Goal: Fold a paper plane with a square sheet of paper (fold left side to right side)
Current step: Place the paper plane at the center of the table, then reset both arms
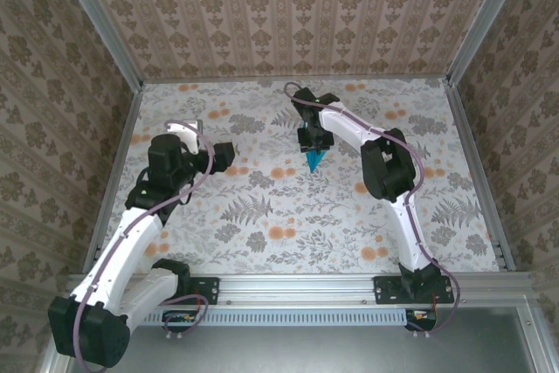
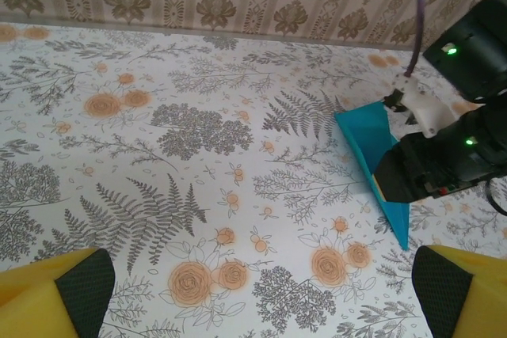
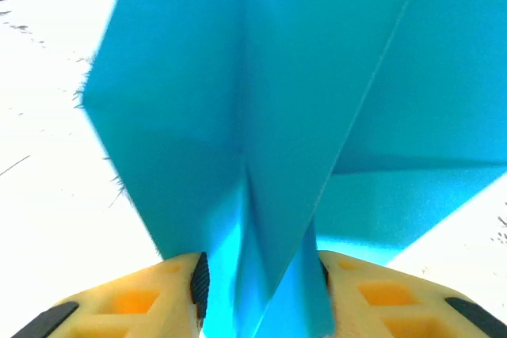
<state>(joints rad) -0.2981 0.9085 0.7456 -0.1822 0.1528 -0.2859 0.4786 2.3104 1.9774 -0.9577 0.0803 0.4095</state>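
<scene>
The paper plane (image 1: 314,160) is a turquoise-blue pointed dart at the middle of the table, its nose toward the near edge. My right gripper (image 1: 313,141) reaches down onto it from the far side. In the right wrist view the plane's folded layers (image 3: 261,116) fill the gap between the yellow fingers (image 3: 158,294), touching both pads; my right gripper (image 3: 257,282) is opening to let them go. In the left wrist view the plane (image 2: 368,144) slants down to the tabletop at the right. My left gripper (image 2: 261,294) hangs wide open over bare tablecloth, well left of the plane.
A floral tablecloth (image 1: 262,216) covers the table. Patterned walls (image 1: 288,15) stand on three sides and a metal rail (image 1: 349,286) runs along the near edge. My left arm (image 1: 170,168) hovers over the left half.
</scene>
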